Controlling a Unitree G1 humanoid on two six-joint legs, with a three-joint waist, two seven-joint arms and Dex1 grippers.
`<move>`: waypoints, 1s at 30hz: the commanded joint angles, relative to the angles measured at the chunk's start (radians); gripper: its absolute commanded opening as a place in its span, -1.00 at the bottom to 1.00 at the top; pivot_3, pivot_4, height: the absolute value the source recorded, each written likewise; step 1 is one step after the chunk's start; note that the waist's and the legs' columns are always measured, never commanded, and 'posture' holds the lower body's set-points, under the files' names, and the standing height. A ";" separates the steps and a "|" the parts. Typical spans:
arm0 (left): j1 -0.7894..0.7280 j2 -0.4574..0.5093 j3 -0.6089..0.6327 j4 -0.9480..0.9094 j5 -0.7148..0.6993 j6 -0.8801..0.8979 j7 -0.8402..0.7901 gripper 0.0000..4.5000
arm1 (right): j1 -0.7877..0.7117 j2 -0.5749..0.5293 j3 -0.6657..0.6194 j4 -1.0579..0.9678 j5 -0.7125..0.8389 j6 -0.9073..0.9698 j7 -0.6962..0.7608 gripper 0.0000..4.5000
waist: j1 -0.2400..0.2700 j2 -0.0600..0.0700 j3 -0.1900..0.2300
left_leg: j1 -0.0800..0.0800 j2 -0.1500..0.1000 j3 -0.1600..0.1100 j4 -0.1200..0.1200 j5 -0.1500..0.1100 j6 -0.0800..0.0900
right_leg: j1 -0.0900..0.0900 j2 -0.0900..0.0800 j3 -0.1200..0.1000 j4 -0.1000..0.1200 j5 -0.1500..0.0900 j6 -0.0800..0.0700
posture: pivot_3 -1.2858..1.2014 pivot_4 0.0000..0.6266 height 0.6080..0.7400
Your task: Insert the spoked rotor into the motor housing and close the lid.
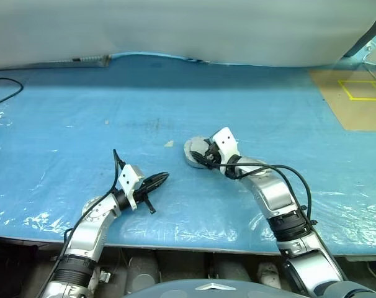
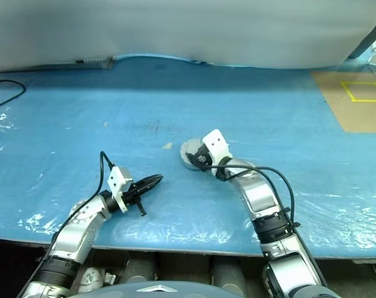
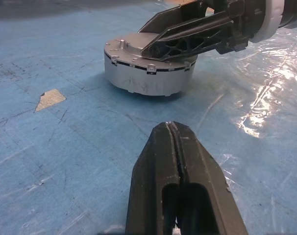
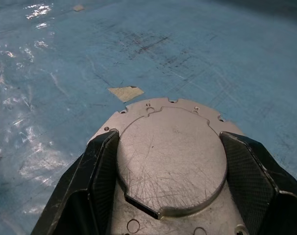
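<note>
The motor housing (image 1: 189,149), a short round silver cup, stands on the blue table right of centre. Its lid (image 4: 170,161), a scratched grey round plate, lies flat on top of it. My right gripper (image 4: 169,136) reaches over the housing, and its fingers (image 3: 187,34) press against the raised plate's two sides. To the near left my left gripper (image 1: 165,178) hovers low over the table, shut and empty, pointing at the housing (image 3: 148,73) from a short way off. The spoked rotor is hidden.
A small tan scrap of tape (image 1: 169,143) sticks to the blue plastic sheet (image 1: 113,124) just left of the housing. A brown board with yellow tape (image 1: 355,99) lies at the far right, a black cable (image 1: 5,90) at the far left. White cloth (image 1: 175,25) bounds the back.
</note>
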 commanded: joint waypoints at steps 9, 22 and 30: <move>0.006 0.008 0.007 -0.036 -0.009 -0.010 -0.002 -1.00 | 0.009 0.035 -0.110 -0.057 0.155 0.305 0.004 0.30 | 0.002 0.000 0.001 | 0.003 0.000 0.000 0.000 0.000 0.000 | 0.002 0.000 0.000 0.000 0.000 0.000 | 0.03 -0.52 1.00; 0.005 0.010 0.005 -0.039 -0.009 -0.004 -0.002 -1.00 | 0.035 -0.013 -0.016 -0.107 0.054 0.081 0.024 0.30 | 0.001 0.002 0.006 | 0.002 0.000 0.000 0.000 0.000 0.000 | 0.002 0.000 0.000 0.000 0.000 0.000 | 0.03 -0.52 1.00; 0.005 0.010 0.006 -0.038 -0.007 -0.005 -0.001 -1.00 | 0.045 -0.004 0.001 -0.058 -0.002 0.006 0.001 0.30 | 0.001 0.002 0.008 | 0.002 0.000 0.000 0.000 0.000 0.000 | 0.002 0.000 0.000 0.001 0.000 0.000 | 0.03 -0.52 1.00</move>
